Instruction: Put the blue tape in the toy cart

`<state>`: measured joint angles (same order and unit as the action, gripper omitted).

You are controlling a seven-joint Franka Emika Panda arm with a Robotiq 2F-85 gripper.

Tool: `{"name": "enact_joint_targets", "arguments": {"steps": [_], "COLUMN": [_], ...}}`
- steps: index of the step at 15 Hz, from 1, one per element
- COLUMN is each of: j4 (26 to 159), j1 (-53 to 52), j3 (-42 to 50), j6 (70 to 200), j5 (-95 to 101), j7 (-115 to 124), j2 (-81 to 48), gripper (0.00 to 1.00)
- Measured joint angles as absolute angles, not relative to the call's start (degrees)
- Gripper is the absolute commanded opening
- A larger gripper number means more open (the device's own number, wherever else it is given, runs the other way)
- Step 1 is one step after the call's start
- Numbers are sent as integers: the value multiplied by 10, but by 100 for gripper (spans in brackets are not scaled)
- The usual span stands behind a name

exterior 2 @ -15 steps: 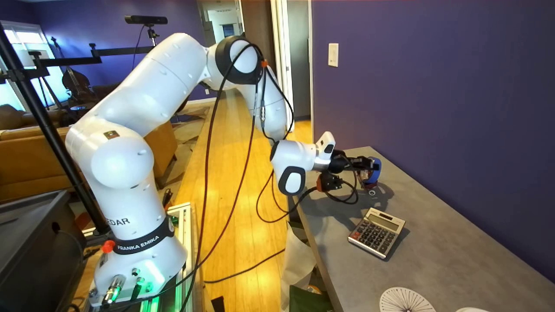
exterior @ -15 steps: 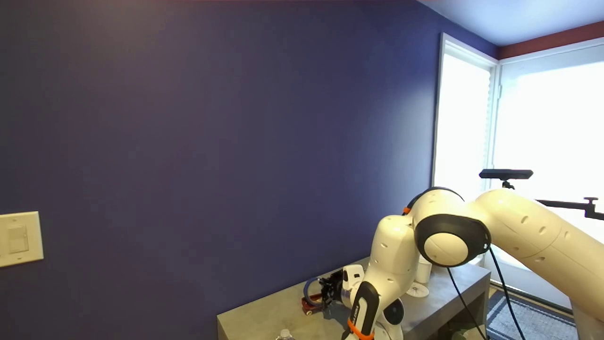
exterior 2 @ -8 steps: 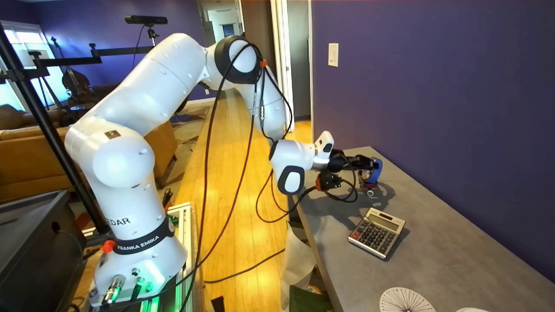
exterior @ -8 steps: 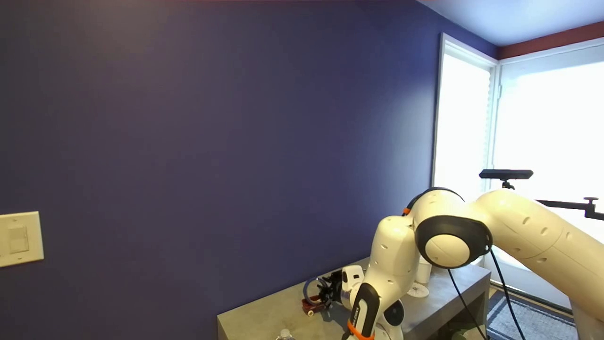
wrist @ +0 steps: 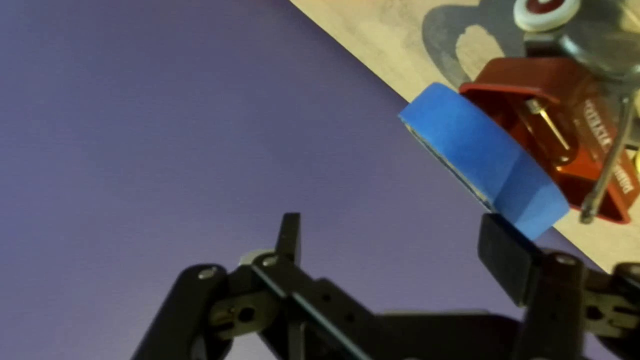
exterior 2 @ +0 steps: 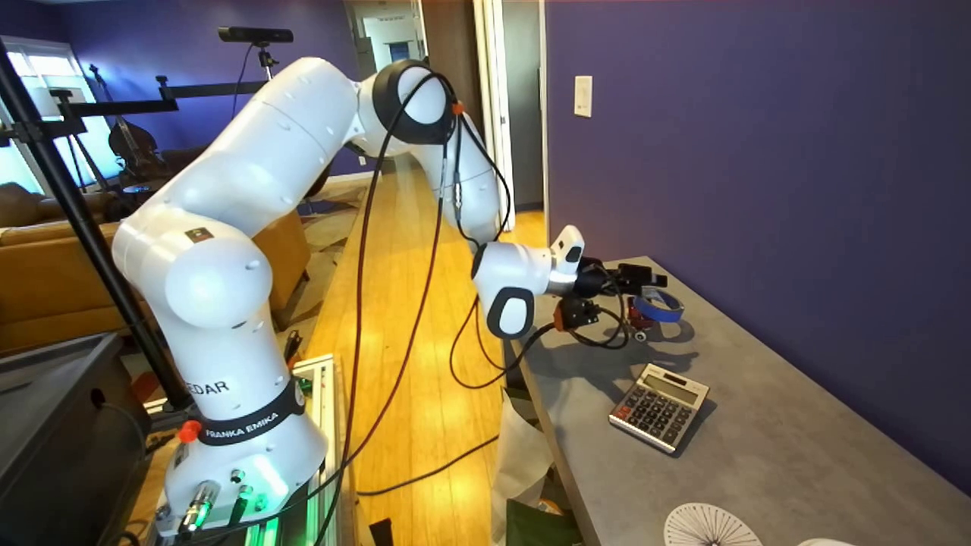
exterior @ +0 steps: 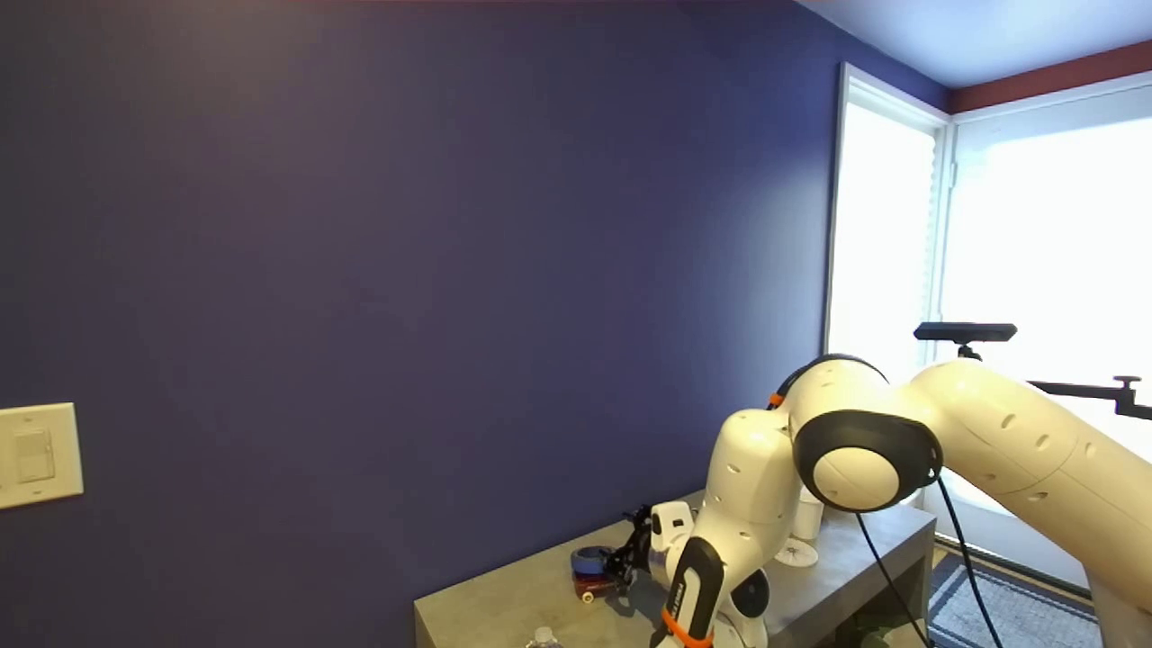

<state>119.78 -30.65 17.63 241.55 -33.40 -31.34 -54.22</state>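
Note:
The blue tape (wrist: 485, 155) rests across the top of the red toy cart (wrist: 530, 75), its ring lying roughly flat in both exterior views. Part of the tape (exterior 2: 658, 312) overhangs the cart's side in an exterior view. Beneath it, the cart (exterior: 594, 587) stands on its wheels on the table. My gripper (wrist: 390, 240) is open, with nothing between its fingers. The right finger (wrist: 507, 257) in the wrist view overlaps the tape's near edge; whether they touch I cannot tell. In an exterior view the gripper (exterior 2: 661, 280) is just above the tape.
A calculator (exterior 2: 660, 409) lies on the grey table (exterior 2: 766, 432) near the cart. White discs (exterior 2: 711, 527) and a white cup (exterior: 807, 517) are farther along. A clear bottle top (exterior: 544, 638) shows at the table's front. The purple wall (exterior 2: 758, 189) runs close behind the cart.
The jaws have opened and let go of the tape. The tape has tipped from standing upright to lying on the cart. The gripper has risen slightly.

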Motion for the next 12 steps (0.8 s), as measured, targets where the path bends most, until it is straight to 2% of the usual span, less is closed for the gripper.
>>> {"name": "enact_joint_targets", "arguments": {"steps": [12], "j4": [1286], "j1": [-304], "j3": [159], "j6": [2414], "j5": [-333], "j7": [-430], "j2": [-430], "gripper": [100]}}
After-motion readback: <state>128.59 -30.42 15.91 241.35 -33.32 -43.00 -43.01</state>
